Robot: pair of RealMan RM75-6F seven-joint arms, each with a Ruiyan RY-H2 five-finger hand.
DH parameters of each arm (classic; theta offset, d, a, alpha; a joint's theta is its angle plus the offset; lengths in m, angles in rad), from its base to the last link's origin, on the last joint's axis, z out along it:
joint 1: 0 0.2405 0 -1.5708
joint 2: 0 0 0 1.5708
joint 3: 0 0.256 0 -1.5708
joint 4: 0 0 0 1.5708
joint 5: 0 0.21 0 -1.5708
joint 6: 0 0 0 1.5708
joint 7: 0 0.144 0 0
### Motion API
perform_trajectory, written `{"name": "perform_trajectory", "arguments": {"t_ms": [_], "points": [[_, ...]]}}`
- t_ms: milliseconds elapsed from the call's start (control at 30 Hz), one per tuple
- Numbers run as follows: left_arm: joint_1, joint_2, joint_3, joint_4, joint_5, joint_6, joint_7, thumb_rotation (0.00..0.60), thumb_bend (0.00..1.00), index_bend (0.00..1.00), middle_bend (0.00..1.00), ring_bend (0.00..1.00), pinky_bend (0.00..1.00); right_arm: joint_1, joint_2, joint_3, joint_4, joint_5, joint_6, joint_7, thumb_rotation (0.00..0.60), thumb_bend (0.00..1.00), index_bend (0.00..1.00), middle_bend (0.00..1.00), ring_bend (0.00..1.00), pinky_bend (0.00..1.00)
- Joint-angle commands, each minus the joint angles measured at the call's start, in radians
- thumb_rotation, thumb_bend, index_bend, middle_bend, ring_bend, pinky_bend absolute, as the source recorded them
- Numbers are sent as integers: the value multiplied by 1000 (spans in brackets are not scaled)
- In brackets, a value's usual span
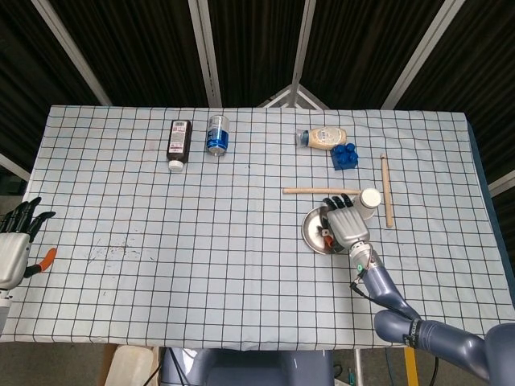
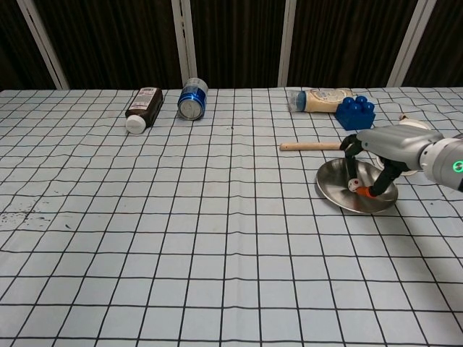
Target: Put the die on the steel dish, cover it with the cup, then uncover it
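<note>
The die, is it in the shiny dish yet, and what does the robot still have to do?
Nearly. The right hand has the die low inside the steel dish, fingers still at it, so letting go is in hand. The cup stands on the table just behind the dish, untouched, so covering and uncovering are both left. The left hand waits at the table's left edge.

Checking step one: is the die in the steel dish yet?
In: the die sits inside the steel dish, right hand low over it.

Silver dish [image 2: 340,195], blue brick [image 2: 355,113], black-checked white cloth [image 2: 217,238]
</note>
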Motion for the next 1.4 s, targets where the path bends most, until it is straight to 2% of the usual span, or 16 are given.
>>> {"name": "perform_trajectory", "arguments": {"t_ms": [33, 200, 333, 533, 700, 867, 1133, 1400], "points": [[1, 0, 0, 0, 0, 2, 0, 600, 467, 193, 0, 0, 99, 2, 0, -4, 0, 5, 1, -2, 600, 318, 440, 137, 88, 0], [0, 0, -1, 1, -3, 0, 0, 600, 467, 194, 0, 0, 99, 6, -1, -6, 2, 19, 5, -12, 600, 169, 327, 121, 77, 0], [0, 0, -1, 1, -2, 0, 1, 600, 468, 194, 0, 0, 99, 7, -6, -4, 7, 29, 19, -22, 600, 73, 301, 116, 75, 0], [0, -1, -3, 3, -6, -1, 1, 600, 467, 194, 0, 0, 99, 2, 19, -8, -36, 20, 53, -37, 600, 68, 242, 110, 68, 0], [-2, -2, 1, 0, 1, -3, 3, 600, 467, 194, 0, 0, 99, -4, 72, 14, -109, -26, 127, -39, 600, 68, 239, 109, 68, 0], [3, 1, 2, -3, 4, 7, -2, 600, 467, 194, 0, 0, 99, -6, 111, 42, -137, -8, 145, -31, 600, 68, 239, 110, 68, 0], [2, 1, 1, 0, 2, 5, -3, 600, 467, 194, 0, 0, 99, -5, 167, 73, -82, 91, 97, -16, 600, 68, 239, 114, 95, 0], [8, 1, -4, -3, -6, 18, 6, 600, 467, 195, 0, 0, 98, -4, 191, 72, -9, 139, 38, 20, 600, 68, 252, 198, 99, 0]]}}
